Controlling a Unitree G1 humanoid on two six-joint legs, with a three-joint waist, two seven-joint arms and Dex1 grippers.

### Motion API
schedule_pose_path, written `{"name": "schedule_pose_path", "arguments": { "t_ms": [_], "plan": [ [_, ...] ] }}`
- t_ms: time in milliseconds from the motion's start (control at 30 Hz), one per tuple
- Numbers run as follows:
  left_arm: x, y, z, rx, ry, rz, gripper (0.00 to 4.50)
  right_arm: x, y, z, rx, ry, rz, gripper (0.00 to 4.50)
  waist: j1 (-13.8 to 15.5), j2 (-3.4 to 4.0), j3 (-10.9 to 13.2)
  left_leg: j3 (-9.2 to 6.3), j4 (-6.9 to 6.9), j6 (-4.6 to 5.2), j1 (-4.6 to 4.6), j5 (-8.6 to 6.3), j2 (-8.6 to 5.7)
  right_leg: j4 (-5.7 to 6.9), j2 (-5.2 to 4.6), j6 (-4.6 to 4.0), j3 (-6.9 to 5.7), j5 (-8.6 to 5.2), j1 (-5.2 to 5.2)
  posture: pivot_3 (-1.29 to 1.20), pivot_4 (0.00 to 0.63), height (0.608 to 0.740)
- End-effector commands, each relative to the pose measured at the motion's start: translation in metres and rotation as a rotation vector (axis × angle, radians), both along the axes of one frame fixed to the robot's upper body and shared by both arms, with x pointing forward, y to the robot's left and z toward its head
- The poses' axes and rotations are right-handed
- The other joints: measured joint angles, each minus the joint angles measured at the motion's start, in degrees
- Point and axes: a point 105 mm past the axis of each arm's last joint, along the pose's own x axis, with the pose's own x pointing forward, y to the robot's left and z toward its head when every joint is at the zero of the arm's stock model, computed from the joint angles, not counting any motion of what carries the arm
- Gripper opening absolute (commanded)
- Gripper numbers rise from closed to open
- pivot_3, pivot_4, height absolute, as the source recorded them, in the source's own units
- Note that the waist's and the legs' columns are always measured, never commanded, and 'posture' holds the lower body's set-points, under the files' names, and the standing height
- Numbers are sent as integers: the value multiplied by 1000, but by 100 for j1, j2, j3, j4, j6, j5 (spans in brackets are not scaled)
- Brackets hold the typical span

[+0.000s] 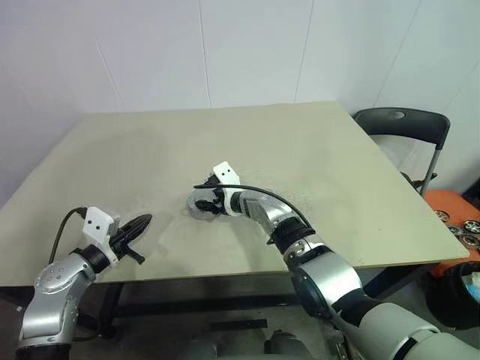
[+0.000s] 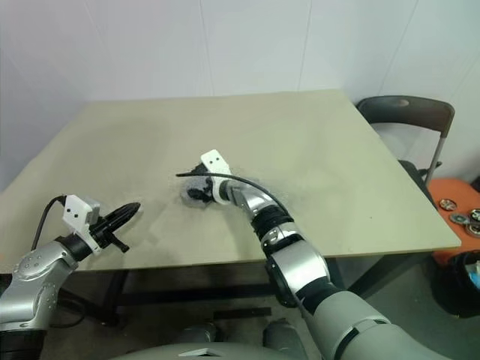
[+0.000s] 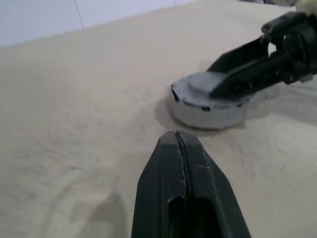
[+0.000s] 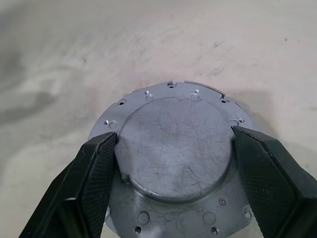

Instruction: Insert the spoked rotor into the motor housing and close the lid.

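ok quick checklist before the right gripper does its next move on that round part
1. Right gripper straddles the lid, a finger on each side of its raised centre: ok.
2. Grip on the lid: ok; the fingers are closed on the raised part's edges.
3. Lid lying flat on the motor housing: looks ok in the left wrist view; fully seated, cannot tell.
4. Spoked rotor inside the housing: cannot tell, the lid covers it.
5. Left gripper shut and apart from the housing: ok.
6. Table around the housing free of obstacles: ok.
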Motion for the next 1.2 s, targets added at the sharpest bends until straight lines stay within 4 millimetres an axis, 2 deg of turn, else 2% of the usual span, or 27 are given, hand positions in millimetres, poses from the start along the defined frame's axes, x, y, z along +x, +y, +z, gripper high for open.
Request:
{"name": "schedule_pose_path", "arguments": {
  "t_ms": [33, 167, 267, 467, 600, 767, 1033, 1200],
  "plan": [
    [5, -5, 16, 9, -59, -19, 0, -4, 23, 18, 53, -39, 32, 3274, -25, -8, -5, 2, -4, 0, -4, 0, 0, -2, 0, 3, 1, -2, -5, 0, 0, 740],
    [6, -5, 16, 10, -59, -19, 0, -7, 24, 16, 50, -31, 59, 3274, -24, -7, -4, 5, -14, 0, -19, 0, 0, -3, -1, 10, 5, 0, -25, 0, 0, 740],
    [6, -5, 16, 12, -57, -21, 0, -21, 36, 26, 129, -16, 154, 3274, -26, -9, -2, 4, -14, 0, -22, 0, 1, -3, 1, 7, 4, -2, -27, 0, 0, 740],
    [6, -6, 14, 13, -51, -23, 0, -35, 44, 39, 212, -32, 249, 3274, -71, -12, -3, 7, -13, 0, -52, 0, 2, -4, 1, 23, 6, 6, -42, 0, 0, 740],
    [7, -7, 13, 14, -47, -25, 0, -23, 37, 40, 167, -103, 175, 3274, -120, -12, -4, 3, -12, -1, -88, 1, 3, 2, 4, 26, 6, 10, -92, 0, 0, 740],
    [7, -10, 13, 11, -45, -29, 0, -9, 31, 39, 67, -210, 102, 3274, -136, -13, -4, 6, -12, -2, -104, 2, -3, 2, -2, 28, 7, 11, -108, 0, 0, 740],
    [7, -9, 12, 8, -39, -25, 0, -6, 24, 20, -110, -270, 113, 3274, -155, -14, -4, 6, -10, -2, -101, 3, -4, 7, -3, 28, 7, 11, -106, 0, 0, 740],
    [6, -9, 10, 6, -34, -24, 0, -1, 21, 20, -94, -251, 63, 3274, -131, -14, -4, 5, -4, -5, -95, 5, -5, 8, -3, 28, 6, 11, -96, 0, 0, 740]
  ]
}}
